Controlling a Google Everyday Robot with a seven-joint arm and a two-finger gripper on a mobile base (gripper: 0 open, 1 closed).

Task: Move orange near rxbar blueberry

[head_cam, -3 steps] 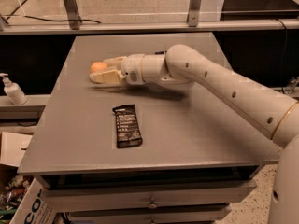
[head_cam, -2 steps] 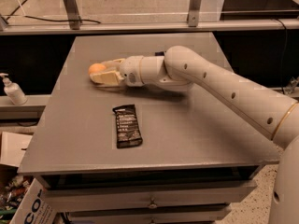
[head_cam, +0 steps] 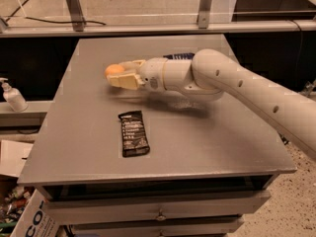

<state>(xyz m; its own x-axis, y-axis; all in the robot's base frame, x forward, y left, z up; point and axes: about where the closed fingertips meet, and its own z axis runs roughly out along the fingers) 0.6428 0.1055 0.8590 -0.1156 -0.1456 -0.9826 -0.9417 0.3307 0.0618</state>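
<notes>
**A:** Where is the gripper right now?

**B:** The gripper [head_cam: 116,74] is over the grey table [head_cam: 222,147], at about ten o'clock from the table's middle. The white arm [head_cam: 247,88] comes in from the four o'clock corner and lies almost level across the top, pointing toward nine o'clock.

**A:** Is the claw holding anything?

**B:** Yes. Its two cream fingers [head_cam: 127,82] are clamped around the orange [head_cam: 113,70], which sticks out at their tips. The fruit looks clear of the surface, with a soft shadow on the table beneath the hand.

**A:** And the rxbar blueberry?

**B:** The rxbar blueberry [head_cam: 178,56] lies flat at about one o'clock from the table's middle. Only a strip of navy wrapper shows above the arm's wrist; the rest is hidden behind it. From the orange it lies toward two o'clock, near but apart.

**A:** What else is on the table?

**B:** A longer black wrapper [head_cam: 133,133] with white text lies at seven o'clock from the middle, well apart from the orange. Off the table, at nine o'clock, a soap bottle [head_cam: 12,97] stands on a ledge.
</notes>
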